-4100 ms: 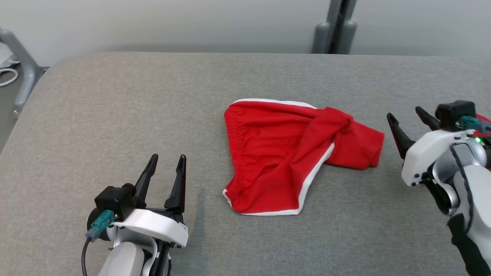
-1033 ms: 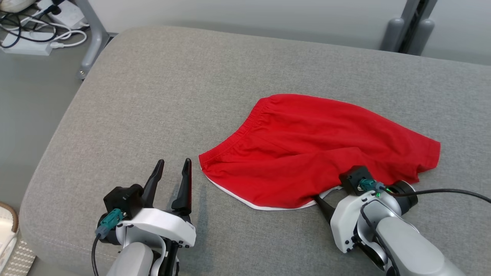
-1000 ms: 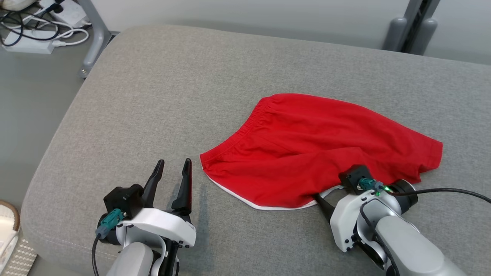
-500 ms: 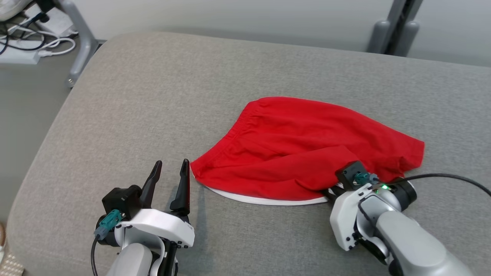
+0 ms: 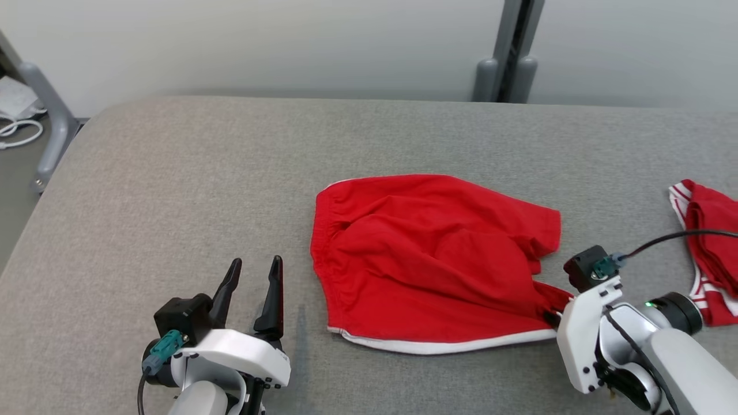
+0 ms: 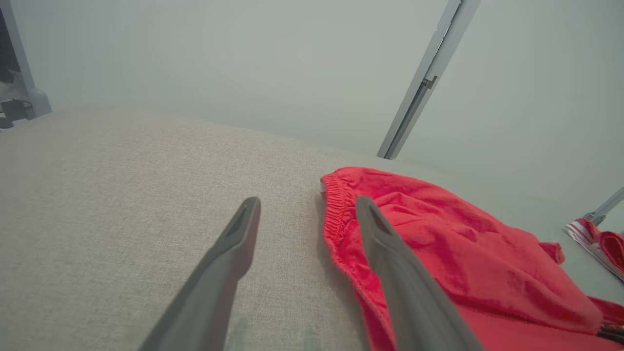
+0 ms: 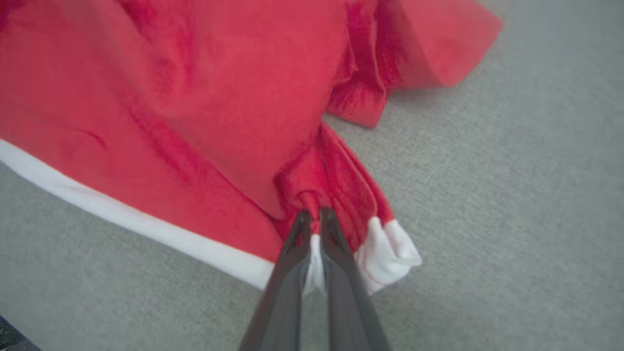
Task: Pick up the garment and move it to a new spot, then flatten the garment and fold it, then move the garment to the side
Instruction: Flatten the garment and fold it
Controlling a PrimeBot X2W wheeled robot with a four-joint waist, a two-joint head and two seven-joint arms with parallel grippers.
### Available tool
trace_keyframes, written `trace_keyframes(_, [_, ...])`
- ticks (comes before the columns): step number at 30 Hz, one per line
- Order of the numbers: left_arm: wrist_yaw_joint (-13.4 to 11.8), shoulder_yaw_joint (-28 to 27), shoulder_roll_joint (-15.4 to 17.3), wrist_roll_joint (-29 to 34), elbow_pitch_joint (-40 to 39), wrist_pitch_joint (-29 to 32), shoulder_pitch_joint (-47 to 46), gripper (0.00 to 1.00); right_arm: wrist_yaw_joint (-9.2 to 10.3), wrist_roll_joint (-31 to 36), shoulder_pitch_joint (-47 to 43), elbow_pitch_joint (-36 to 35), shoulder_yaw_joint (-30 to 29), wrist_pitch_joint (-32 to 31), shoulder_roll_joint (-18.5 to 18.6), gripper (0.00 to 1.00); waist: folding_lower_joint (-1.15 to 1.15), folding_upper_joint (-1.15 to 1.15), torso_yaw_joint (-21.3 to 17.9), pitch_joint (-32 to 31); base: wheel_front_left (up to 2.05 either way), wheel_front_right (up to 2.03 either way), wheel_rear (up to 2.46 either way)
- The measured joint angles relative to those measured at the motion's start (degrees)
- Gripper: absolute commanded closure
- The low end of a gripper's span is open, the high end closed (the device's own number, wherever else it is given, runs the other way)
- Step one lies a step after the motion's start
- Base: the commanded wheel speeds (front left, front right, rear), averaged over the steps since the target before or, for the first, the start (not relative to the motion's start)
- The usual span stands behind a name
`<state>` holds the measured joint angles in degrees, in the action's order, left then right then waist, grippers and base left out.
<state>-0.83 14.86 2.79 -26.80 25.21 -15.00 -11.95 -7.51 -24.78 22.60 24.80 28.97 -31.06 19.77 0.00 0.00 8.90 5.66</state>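
While the right gripper [image 7: 312, 218], at the grey table's [image 5: 173, 173] near right, pinches shut on a hem corner of the red shorts [image 5: 426, 259], they lie rumpled mid-table; the left gripper [image 5: 255, 266] hovers spread wide at its near left. Flattening seems in hand; next, draw that corner outward, taut.

Colour of garment [image 5: 426, 259]: plain red, no print. White band [image 7: 122, 214] runs along its hem, left of the right gripper [image 7: 314, 214] fingertips; bunched corner just right of those tips also white. Fingers of both grippers dark grey to black. Left gripper [image 5: 256, 262] body white, with teal plug [image 5: 164, 344]. Cushion surface [image 5: 173, 190] under and ahead of the fingers: grey, fine woven fleck. Second cloth [image 5: 712, 253], well right of the right fingers: red, seemingly white-striped at its edge, though small here. Wall [image 5: 259, 40] beyond: pale grey.
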Motion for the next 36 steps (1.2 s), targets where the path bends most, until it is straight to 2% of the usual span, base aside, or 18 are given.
trace_keyframes(2, [0.00,-0.04,0.00,0.05,0.02,0.00,0.07,0.00,0.00,1.18,-3.00,-3.87,-3.83,-2.59,-0.53,1.00,0.00,0.00,-0.80,-0.52,0.00,0.00,0.00])
trace_keyframes(3, [0.00,-0.01,0.01,0.07,0.02,0.00,0.15,0.00,0.00,2.18,-4.64,-5.97,-6.33,-3.21,-1.23,0.35,0.00,0.00,-1.19,-0.76,0.00,0.00,0.00])
trace_keyframes(4, [0.00,-0.03,0.01,0.07,0.04,0.00,0.30,0.00,0.00,3.19,-6.22,-7.62,-8.26,-4.11,-2.15,0.00,0.00,0.00,-1.53,-0.95,0.00,0.00,0.00])
trace_keyframes(7, [0.12,0.11,0.02,0.30,0.20,0.00,0.73,0.00,0.00,6.57,-11.20,-12.74,-12.55,-5.90,-4.82,0.00,0.00,0.00,-2.44,-1.41,0.00,0.00,0.00])
trace_keyframes(11, [0.34,0.21,0.02,0.57,0.44,0.00,0.83,0.00,0.00,9.70,-14.35,-19.17,-18.29,-4.37,-8.34,0.00,0.00,0.00,-3.33,-1.65,0.00,0.00,0.00])
trace_keyframes(17, [0.63,0.78,0.03,1.00,0.52,0.00,0.86,0.00,0.00,13.55,-16.52,-24.15,-25.29,5.63,-11.25,0.00,0.00,0.00,-4.13,-1.27,0.00,0.00,0.00])
trace_keyframes(20, [0.99,1.93,0.02,1.09,0.93,0.00,0.95,0.00,0.00,13.95,-17.64,-23.83,-28.49,12.46,-13.38,0.00,0.00,0.00,-4.31,-0.84,0.00,0.00,0.00])
trace_keyframes(21, [1.27,2.83,0.00,1.14,1.34,0.00,1.00,0.00,0.00,15.39,-18.01,-22.73,-29.80,16.91,-13.63,0.00,0.00,0.00,-4.34,-0.41,0.00,0.00,0.00])
trace_keyframes(24, [1.54,3.99,0.01,1.47,1.86,0.00,1.16,0.00,0.01,15.73,-18.25,-20.27,-31.27,21.74,-14.64,0.00,0.00,0.00,-4.40,0.17,0.00,0.00,0.00])
trace_keyframes(31, [2.36,6.98,-0.03,0.33,3.66,1.01,2.81,0.00,0.01,16.29,-17.03,-15.36,-32.16,26.92,-15.78,0.00,0.00,0.00,-4.73,0.76,0.00,0.00,0.00])
trace_keyframes(36, [1.74,8.06,0.02,-0.01,4.50,3.96,4.31,0.00,0.01,16.39,-16.03,-12.95,-32.73,28.66,-16.15,0.00,0.00,0.00,-4.67,0.64,0.00,0.00,0.00])
